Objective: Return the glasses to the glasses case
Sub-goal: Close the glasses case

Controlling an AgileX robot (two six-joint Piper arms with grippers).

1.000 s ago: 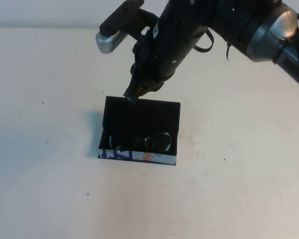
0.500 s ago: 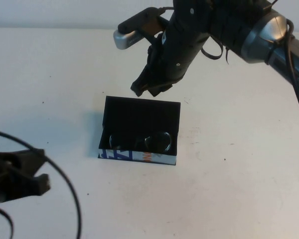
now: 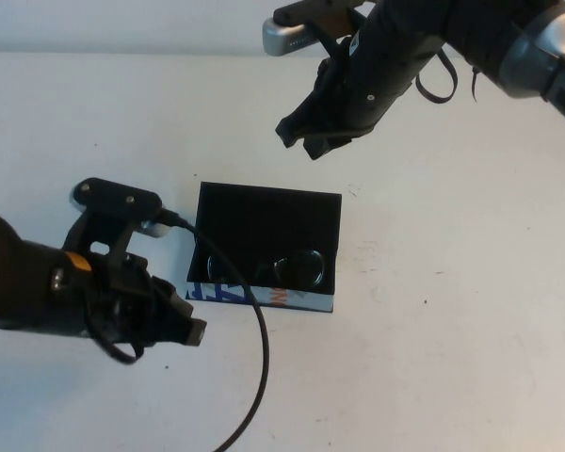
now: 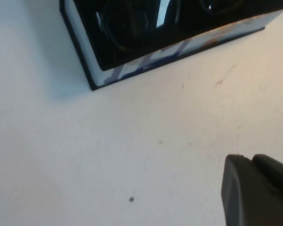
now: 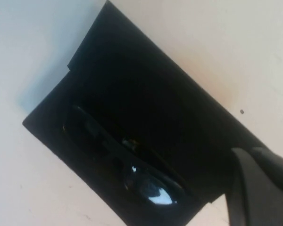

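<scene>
The glasses case (image 3: pixel 263 298) lies open mid-table, its black flap lid (image 3: pixel 268 215) leaning back. Its white printed front (image 4: pixel 179 48) faces me. The dark-framed glasses (image 3: pixel 281 268) lie inside the case, lenses glinting (image 5: pixel 150 190). My right gripper (image 3: pixel 301 139) hangs shut and empty above the table behind the lid, apart from it. In the right wrist view its fingers (image 5: pixel 254 188) stay pressed together. My left gripper (image 3: pixel 190 331) is low over the table by the case's front left corner, shut and holding nothing, its fingertips (image 4: pixel 240 165) together short of the case.
The bare white tabletop (image 3: pixel 433 358) surrounds the case. A black cable (image 3: pixel 256 358) loops from the left arm across the table in front of the case. The right arm's dark body (image 3: pixel 424 38) crosses the back right.
The right gripper has moved back and right from above the lid's back edge. The left arm has come in from the lower left, up to the case's front left corner.
</scene>
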